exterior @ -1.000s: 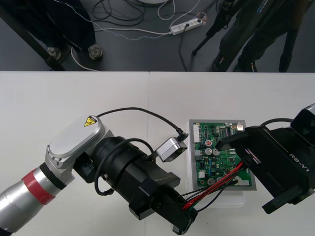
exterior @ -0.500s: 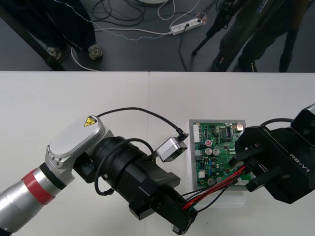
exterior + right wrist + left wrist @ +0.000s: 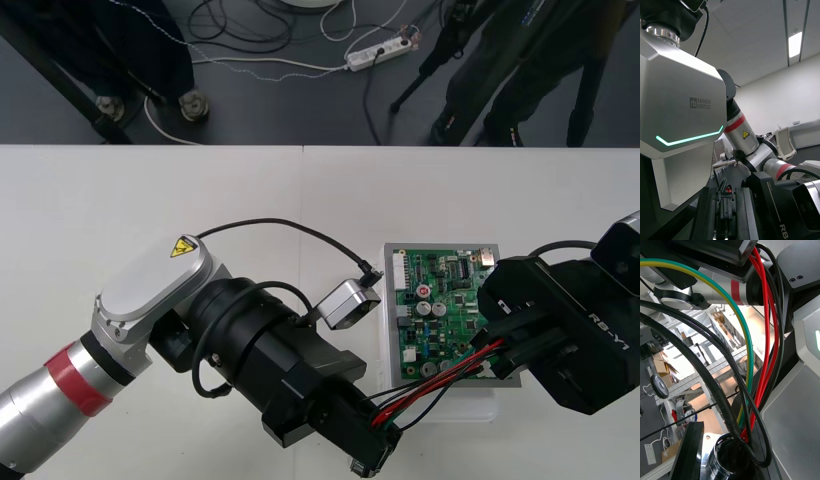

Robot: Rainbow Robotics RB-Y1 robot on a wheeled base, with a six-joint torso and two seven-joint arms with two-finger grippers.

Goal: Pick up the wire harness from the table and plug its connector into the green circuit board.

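front view: one board [image 3: 440,295] on one base [image 3: 470,408]. one harness [image 3: 440,378] runs from near-left of the board to the board's right edge. two grippers: the left gripper [image 3: 378,445], near-left of the board, is clenched on one end. the right gripper [image 3: 497,345], over the board's right edge, grasps the other. seating in the board cannot be told.

right wrist view: fingers close together, one plug [image 3: 726,210] between them.

left wrist view: one socket [image 3: 728,459] at the gripper. two red wires [image 3: 765,333], one green, black count uncertain.

risk: both ends are held, so slack looks small. a misaligned push could bend pins or drag the plug from the fingers.
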